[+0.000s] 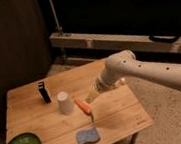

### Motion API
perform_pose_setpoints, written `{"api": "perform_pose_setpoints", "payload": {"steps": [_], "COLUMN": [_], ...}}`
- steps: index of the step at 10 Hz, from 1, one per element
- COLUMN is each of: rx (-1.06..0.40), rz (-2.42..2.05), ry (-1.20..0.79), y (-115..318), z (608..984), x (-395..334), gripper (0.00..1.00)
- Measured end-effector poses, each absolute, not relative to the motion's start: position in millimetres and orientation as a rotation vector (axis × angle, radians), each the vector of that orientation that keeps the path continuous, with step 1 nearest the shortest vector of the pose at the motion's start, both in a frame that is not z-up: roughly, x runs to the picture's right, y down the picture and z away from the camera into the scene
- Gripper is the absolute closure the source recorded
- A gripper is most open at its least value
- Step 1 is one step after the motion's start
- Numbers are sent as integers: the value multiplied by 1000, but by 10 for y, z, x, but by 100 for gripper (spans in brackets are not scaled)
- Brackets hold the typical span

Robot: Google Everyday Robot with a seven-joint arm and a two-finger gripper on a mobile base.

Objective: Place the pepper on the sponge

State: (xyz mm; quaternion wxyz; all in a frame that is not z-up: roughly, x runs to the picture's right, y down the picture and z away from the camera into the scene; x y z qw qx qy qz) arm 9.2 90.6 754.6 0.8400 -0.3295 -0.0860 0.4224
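Whitish gripper (91, 100) by orange-red pepper (83, 106)
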Motion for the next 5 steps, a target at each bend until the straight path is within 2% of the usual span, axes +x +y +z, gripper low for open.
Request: {"api": "perform_pose_setpoints", "payload": {"steps": [5], "rx": [-722], "rz": [855], "ry": [-115], "y": [1107], "z": [7872], "x": [-217], "gripper": [20]}}
